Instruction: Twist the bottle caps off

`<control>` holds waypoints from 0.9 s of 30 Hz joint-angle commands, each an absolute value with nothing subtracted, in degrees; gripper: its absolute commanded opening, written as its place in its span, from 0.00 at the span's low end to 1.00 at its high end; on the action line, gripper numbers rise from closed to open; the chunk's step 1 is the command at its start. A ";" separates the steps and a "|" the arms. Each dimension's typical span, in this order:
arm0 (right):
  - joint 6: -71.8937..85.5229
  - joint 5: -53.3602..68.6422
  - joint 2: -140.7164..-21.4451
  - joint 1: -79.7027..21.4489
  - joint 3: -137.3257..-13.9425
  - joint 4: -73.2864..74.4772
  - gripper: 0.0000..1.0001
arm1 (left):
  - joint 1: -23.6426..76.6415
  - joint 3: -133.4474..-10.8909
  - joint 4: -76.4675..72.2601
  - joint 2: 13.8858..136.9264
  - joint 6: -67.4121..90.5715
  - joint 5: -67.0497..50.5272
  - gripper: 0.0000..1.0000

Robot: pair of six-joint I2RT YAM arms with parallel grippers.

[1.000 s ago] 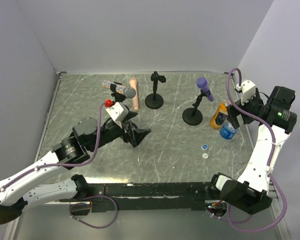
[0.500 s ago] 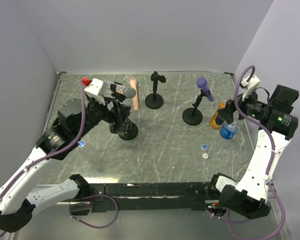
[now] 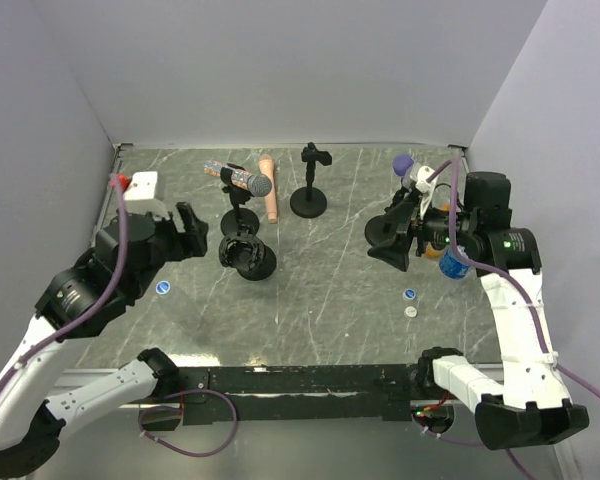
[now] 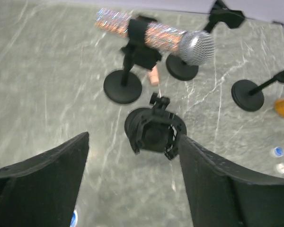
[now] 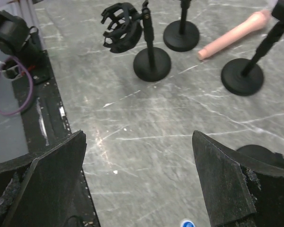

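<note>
Jaws apart and empty, the left gripper (image 3: 185, 233) hovered above the table (image 3: 320, 290) with a lone blue cap (image 3: 163, 288) at its seven o'clock, while the right gripper (image 3: 392, 240), jaws slightly wider, had a second blue cap (image 3: 409, 294) and a whitish cap (image 3: 411, 311) at five o'clock.

Grey marbled table (image 3: 320, 300), black stands (image 3: 308, 203), pink microphone (image 3: 269, 190) lying flat, bottle caps (image 3: 409, 294)

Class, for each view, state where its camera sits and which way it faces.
Top external: above, behind the robot, looking down on the table; both arms show.
Left wrist: on that wrist, tilted down at the empty mic stand; left fingers show.
Right wrist: likewise, facing leftward across the table; right fingers show.
Both wrist views share that stand.
</note>
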State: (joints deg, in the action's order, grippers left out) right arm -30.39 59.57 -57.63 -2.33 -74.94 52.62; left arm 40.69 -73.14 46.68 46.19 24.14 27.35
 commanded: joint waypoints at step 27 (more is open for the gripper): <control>-25.22 62.93 -51.94 -3.78 -64.42 41.92 0.99 | 40.34 -61.71 78.66 43.95 58.80 34.81 0.79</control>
State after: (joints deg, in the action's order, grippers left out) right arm -25.32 61.21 -52.64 -3.51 -65.08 43.66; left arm 40.66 -63.79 76.40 44.69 57.21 37.26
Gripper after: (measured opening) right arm 0.992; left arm 0.823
